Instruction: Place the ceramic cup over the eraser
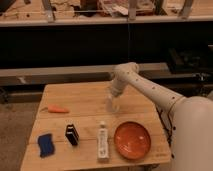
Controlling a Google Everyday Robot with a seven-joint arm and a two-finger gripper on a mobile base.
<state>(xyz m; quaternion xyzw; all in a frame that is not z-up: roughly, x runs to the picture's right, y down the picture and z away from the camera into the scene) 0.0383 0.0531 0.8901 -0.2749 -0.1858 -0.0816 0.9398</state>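
My gripper hangs from the white arm over the back middle of the wooden table. A small pale shape right under it looks like the ceramic cup, standing on or just above the table. A small black block, apparently the eraser, stands at the front left, well away from the gripper and cup.
An orange plate lies at the front right, with a white tube to its left. A blue sponge-like pad is at the front left corner. An orange carrot lies at the left. Dark shelving runs behind the table.
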